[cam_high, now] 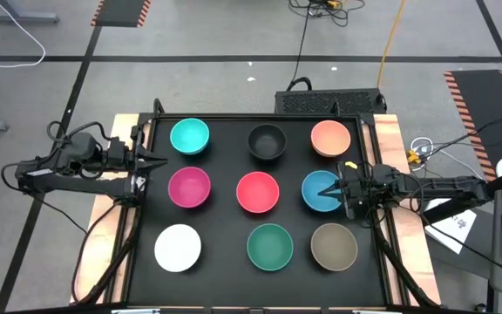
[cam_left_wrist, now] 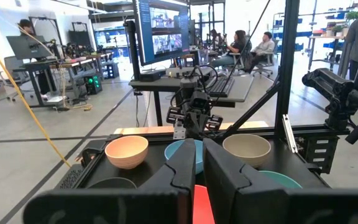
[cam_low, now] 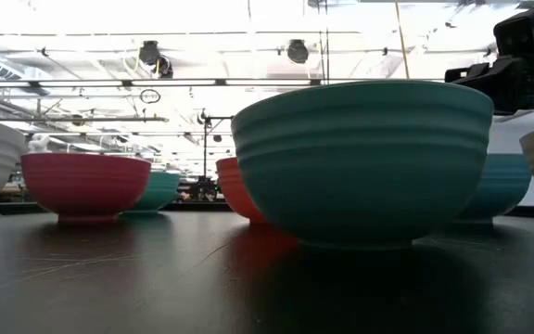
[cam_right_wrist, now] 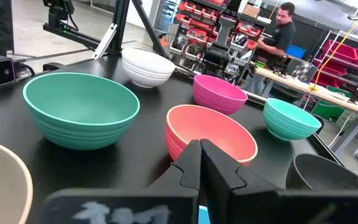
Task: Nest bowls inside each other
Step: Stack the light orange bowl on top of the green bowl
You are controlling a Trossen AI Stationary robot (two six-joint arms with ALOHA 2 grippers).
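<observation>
- Hovering over the blue bowl [cam_high: 319, 191] at three o'clock on the black table [cam_high: 225, 262], the right gripper [cam_high: 345, 191] has its fingers pinched fully together, nothing between them.
- Nine bowls sit in a three-by-three grid, none nested yet: cyan bowl [cam_high: 189, 136], black bowl [cam_high: 267, 141] and peach bowl [cam_high: 330, 138] across the twelve o'clock row.
- Middle row: magenta bowl [cam_high: 189, 187], red bowl [cam_high: 257, 192] dead centre, then the blue one.
- Six o'clock row: white bowl [cam_high: 178, 247], green bowl [cam_high: 270, 246], taupe bowl [cam_high: 334, 246], all well apart.
- The left gripper [cam_high: 157, 162] waits at nine o'clock, just off the table edge, fingers nearly shut and empty.
- My read on handling: these look like light, stiff plastic, ribbed outside and smooth within, so likely slippery and quick to skid.
- Best hold, I'd say, is the rim, one finger inside, one outside, so those fingers must spread first.
</observation>
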